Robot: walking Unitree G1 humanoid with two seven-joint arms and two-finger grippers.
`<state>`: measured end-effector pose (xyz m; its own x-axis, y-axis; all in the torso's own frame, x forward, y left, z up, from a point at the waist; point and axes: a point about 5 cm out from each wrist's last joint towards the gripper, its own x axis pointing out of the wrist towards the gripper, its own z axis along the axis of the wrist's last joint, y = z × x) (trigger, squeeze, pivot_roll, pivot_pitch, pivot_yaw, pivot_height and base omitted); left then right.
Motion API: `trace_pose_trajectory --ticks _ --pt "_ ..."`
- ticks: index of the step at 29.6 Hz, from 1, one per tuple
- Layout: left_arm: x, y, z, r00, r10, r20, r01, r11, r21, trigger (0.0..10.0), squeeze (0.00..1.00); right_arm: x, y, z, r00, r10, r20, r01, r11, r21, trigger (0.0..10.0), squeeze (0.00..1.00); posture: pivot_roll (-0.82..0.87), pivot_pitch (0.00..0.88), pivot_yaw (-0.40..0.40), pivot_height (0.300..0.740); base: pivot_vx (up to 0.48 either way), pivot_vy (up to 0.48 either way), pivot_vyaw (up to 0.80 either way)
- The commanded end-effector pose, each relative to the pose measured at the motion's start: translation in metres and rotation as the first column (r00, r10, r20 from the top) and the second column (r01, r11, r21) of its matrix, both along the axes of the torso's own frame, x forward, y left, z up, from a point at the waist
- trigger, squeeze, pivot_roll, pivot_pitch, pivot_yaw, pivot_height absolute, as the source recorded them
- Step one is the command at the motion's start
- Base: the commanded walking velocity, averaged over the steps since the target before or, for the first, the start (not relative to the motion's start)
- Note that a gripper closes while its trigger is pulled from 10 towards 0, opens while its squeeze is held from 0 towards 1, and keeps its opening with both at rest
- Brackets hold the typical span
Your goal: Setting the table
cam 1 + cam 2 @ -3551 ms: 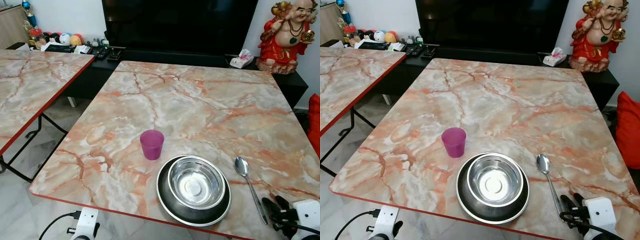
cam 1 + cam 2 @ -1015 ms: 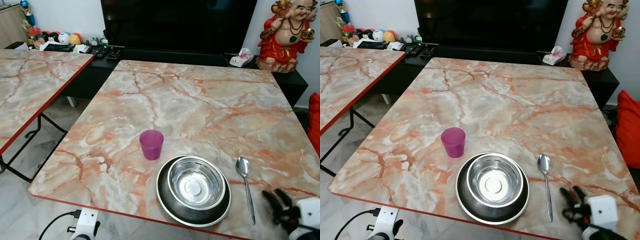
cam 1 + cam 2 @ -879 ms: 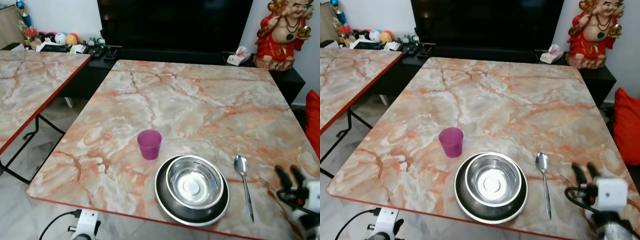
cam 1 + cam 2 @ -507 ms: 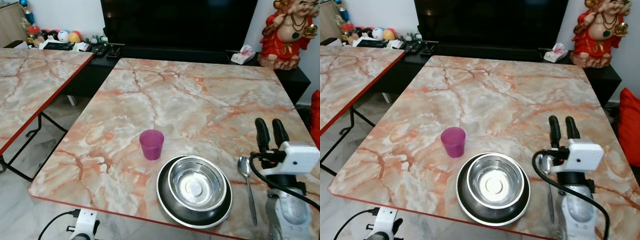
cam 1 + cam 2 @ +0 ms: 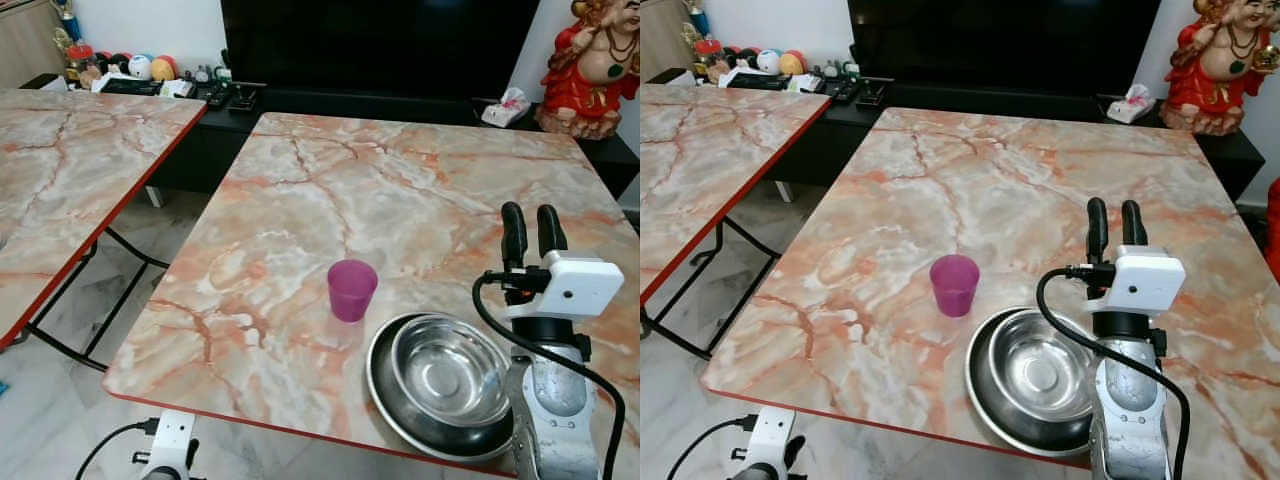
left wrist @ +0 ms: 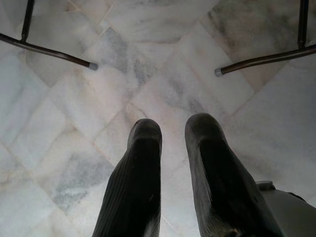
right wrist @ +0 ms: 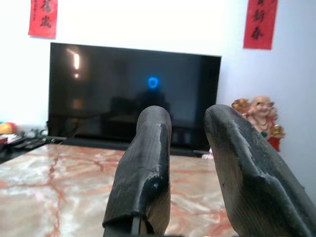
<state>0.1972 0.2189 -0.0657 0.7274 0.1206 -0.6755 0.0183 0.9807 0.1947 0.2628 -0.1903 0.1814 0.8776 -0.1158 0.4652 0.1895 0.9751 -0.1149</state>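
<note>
A purple cup (image 5: 352, 290) stands upright on the marble table (image 5: 330, 190), near its front edge. Just right of it, a steel bowl (image 5: 447, 372) sits inside a dark round plate (image 5: 385, 395). My right gripper (image 5: 531, 225) is raised above the table right of the bowl, fingers pointing up and open with nothing between them. Its silver arm (image 5: 550, 420) covers the tabletop right of the plate. In the right wrist view the right gripper (image 7: 187, 118) faces the television. My left gripper (image 6: 173, 128) hangs open over the floor, below the table's front edge.
A second marble table (image 5: 60, 170) stands to the left across a floor gap with black folding legs (image 5: 110, 300). Behind are a black television (image 5: 370, 45), a low console with remotes (image 5: 235, 98), a tissue pack (image 5: 505, 105) and a red statue (image 5: 605, 65).
My right arm rose from just over the tabletop to upright beside the bowl, now covering the spoon. The camera has turned left, shifting the scene right.
</note>
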Motion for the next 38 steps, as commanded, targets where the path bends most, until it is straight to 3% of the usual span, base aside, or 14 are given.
trace_pose_trajectory --ticks 1,38 --pt "-0.004 0.001 -0.002 1.000 0.009 -0.010 -0.009 1.000 0.000 10.0 0.00 0.000 0.007 0.013 0.998 0.011 0.057 -0.010 1.000 -0.019 10.0 0.00 0.06 0.000 -0.007 0.740 0.000 0.337 0.00" --pt "-0.005 -0.004 -0.003 1.000 0.018 0.003 -0.018 1.000 0.000 10.0 0.00 0.009 0.023 0.013 0.997 0.039 0.068 -0.037 0.999 -0.028 10.0 0.00 0.09 0.000 -0.037 0.740 0.000 0.450 0.00"
